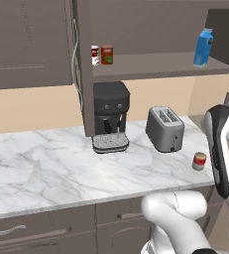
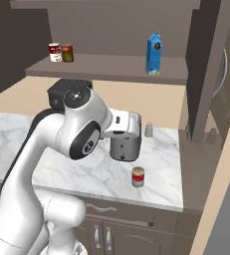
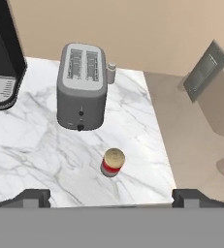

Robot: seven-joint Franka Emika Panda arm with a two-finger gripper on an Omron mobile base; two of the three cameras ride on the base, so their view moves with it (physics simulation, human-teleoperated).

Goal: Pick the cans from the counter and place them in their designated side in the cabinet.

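**Second can: line up and drop onto it**

One can [image 1: 106,55], dark red-brown with a green patch, already sits on the cabinet [image 1: 155,66] shelf at the left end, just beside a white can with red marks [image 1: 94,55]. The red-over-pale can [image 3: 112,162] is on the counter [image 1: 46,168], near the front edge towards the right end, in front of the toaster [image 3: 81,86] and apart from it.

Pincer [image 3: 111,198]: tips spread wide at the bottom of the hand view, nothing between them, well above the can and looking down at it.

My read on how to do the step well:
- Can already sits roughly midway between the tips. Keep it centred and descend straight.
- It's squat, so go low enough for the pads to meet the side wall, not the rim.
- Close gently; it's near the counter edge, so a sideways nudge could roll it off.
- Lift clear of the toaster before swinging to the shelf.
- Likely slot is the left end beside the other can; the blue carton [image 1: 203,47] holds the right end.

Labels: none readable. Cans show colour bands only; the carton's dark mark is too small to make out.
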